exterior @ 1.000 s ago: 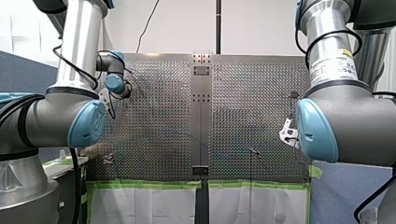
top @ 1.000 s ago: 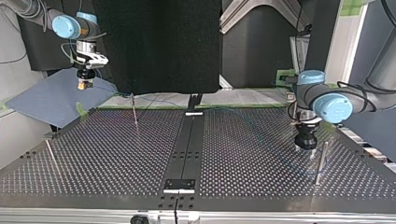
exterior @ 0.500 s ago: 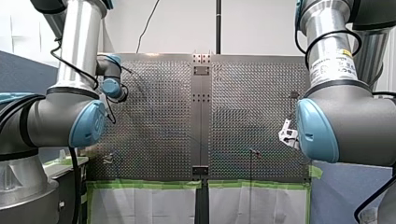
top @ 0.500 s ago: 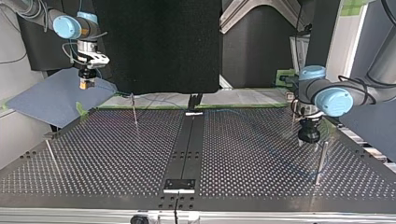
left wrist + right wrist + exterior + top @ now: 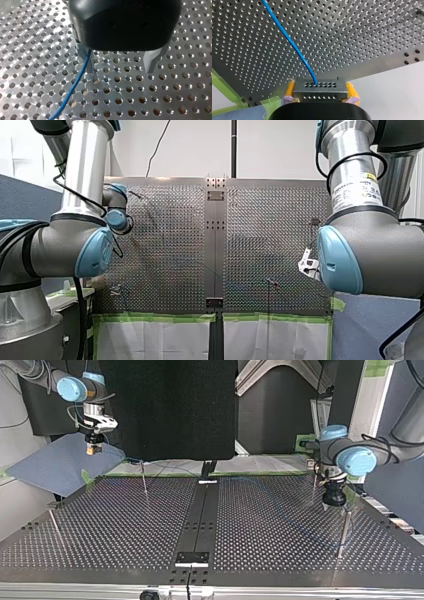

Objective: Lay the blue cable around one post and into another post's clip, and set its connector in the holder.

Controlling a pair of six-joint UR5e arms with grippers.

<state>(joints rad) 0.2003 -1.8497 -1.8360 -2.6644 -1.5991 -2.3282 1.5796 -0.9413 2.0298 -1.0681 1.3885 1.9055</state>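
Pincer states are taken from the top view's left onward. My right pincer (image 5: 92, 450) is held off the table (image 5: 125, 525), beyond its far left corner. In its wrist view the yellow pads (image 5: 290, 90) are seen closed on two sides of the connector (image 5: 320, 90), a perforated metal block. The blue cable (image 5: 292, 46) is seen leaving the block's middle and running away from the pincer over the table.

Further right, a thin post (image 5: 144, 482) is stood near the table's far edge. Whether any cable is caught at its top is too small to be told. No holder can be picked out with certainty.

At the right, my left pincer (image 5: 333, 505) is lowered close to the table, with a taller post (image 5: 343, 532) near it on the camera's side. In its wrist view the metal fingers (image 5: 150, 61) are held wide apart and nothing is clamped. The cable is laid against one finger only and trails away across the holes. Here the cable is judged to be guided, not gripped. The taller post is nearer my left arm, so the loop is likely to be made there.
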